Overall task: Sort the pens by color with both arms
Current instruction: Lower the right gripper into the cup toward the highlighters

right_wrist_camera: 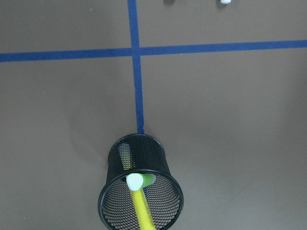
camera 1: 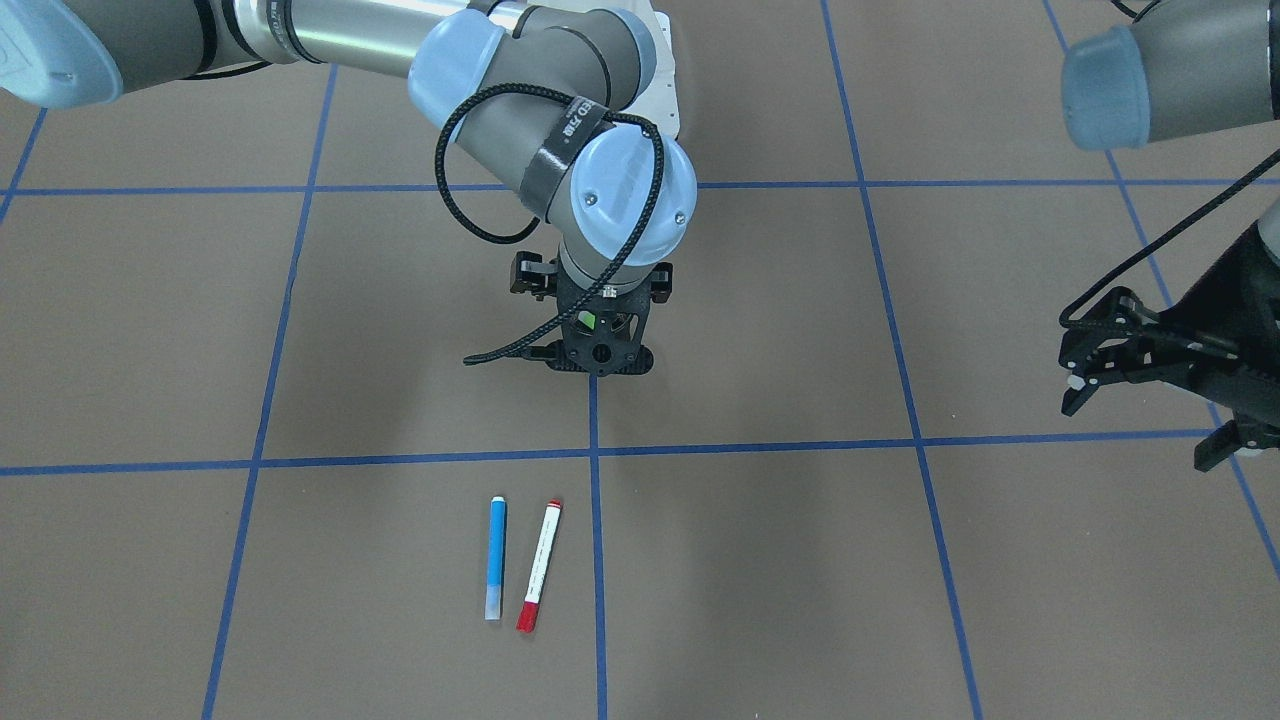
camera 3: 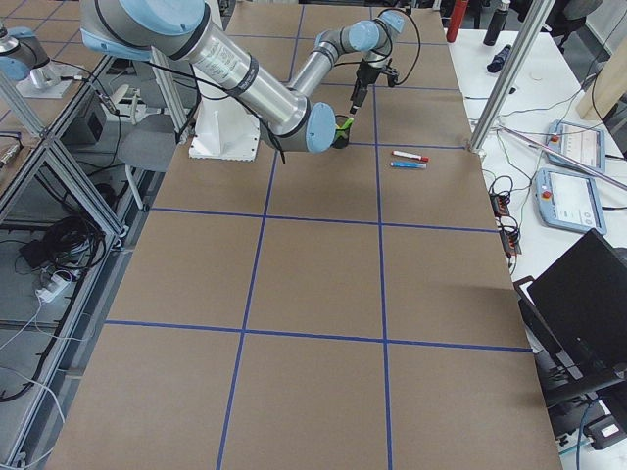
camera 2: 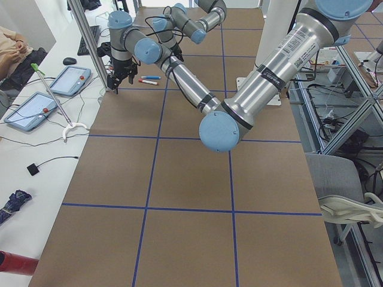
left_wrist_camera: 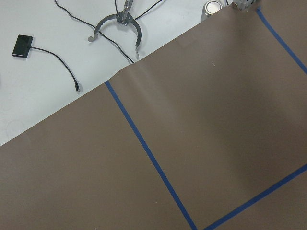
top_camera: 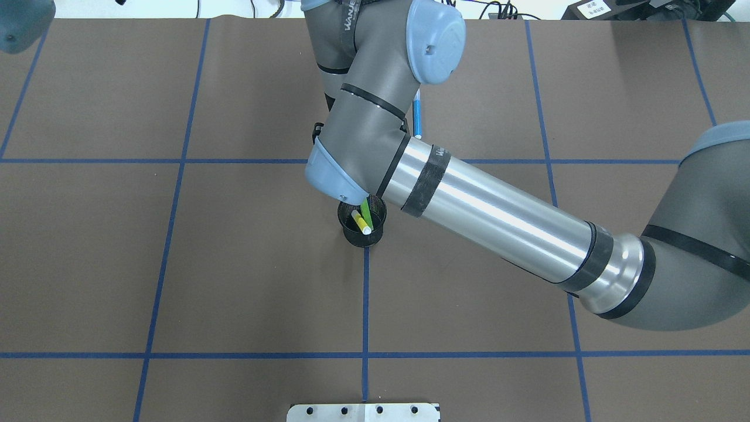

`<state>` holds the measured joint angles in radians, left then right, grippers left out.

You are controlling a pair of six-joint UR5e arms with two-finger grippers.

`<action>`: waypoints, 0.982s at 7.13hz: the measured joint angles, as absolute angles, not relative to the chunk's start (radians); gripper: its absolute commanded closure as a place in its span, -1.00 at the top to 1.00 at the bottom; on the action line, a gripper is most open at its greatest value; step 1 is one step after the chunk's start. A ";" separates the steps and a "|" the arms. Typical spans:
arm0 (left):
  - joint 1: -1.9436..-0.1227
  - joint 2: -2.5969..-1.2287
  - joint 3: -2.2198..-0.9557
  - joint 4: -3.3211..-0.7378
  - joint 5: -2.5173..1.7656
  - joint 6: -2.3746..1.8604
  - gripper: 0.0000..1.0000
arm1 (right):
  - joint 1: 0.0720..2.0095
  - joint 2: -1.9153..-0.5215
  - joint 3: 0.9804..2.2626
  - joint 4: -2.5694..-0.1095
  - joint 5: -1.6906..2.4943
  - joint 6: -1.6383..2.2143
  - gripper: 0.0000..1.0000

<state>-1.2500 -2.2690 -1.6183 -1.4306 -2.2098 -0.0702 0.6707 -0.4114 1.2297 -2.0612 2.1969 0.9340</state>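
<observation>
A blue pen (camera 1: pixel 496 558) and a white pen with red ends (camera 1: pixel 539 565) lie side by side on the brown table, apart from both grippers. A yellow pen (top_camera: pixel 361 223) and a light green pen (top_camera: pixel 367 207) stand leaning inside a black mesh cup (top_camera: pixel 351 239) at the table's middle. The right wrist view looks down on that cup (right_wrist_camera: pixel 115 158), with the yellow pen (right_wrist_camera: pixel 140 203) in it. My right gripper (camera 1: pixel 598 330) hangs directly over the cup, its jaws spread and holding nothing. My left gripper (camera 1: pixel 1145 420) is open and empty near the table's left edge.
Blue tape lines (camera 1: pixel 594 455) divide the table into squares. The right arm's forearm (top_camera: pixel 498 217) stretches across the table's right half. Beyond the table's left edge lie cables and a grey claw tool (left_wrist_camera: pixel 117 24) on a white surface, and two tablets (camera 2: pixel 42 104).
</observation>
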 measured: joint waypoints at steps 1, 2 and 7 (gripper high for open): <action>-1.252 -2.268 -1.618 -1.431 -2.210 -0.069 1.00 | 0.655 -0.410 1.194 -1.997 2.167 0.963 0.80; -1.255 -2.267 -1.618 -1.433 -2.210 -0.068 1.00 | 0.647 -0.408 1.158 -1.943 2.146 0.986 0.51; -1.256 -2.257 -1.624 -1.438 -2.210 -0.067 1.00 | 0.635 -0.400 1.131 -1.902 2.132 1.001 -0.04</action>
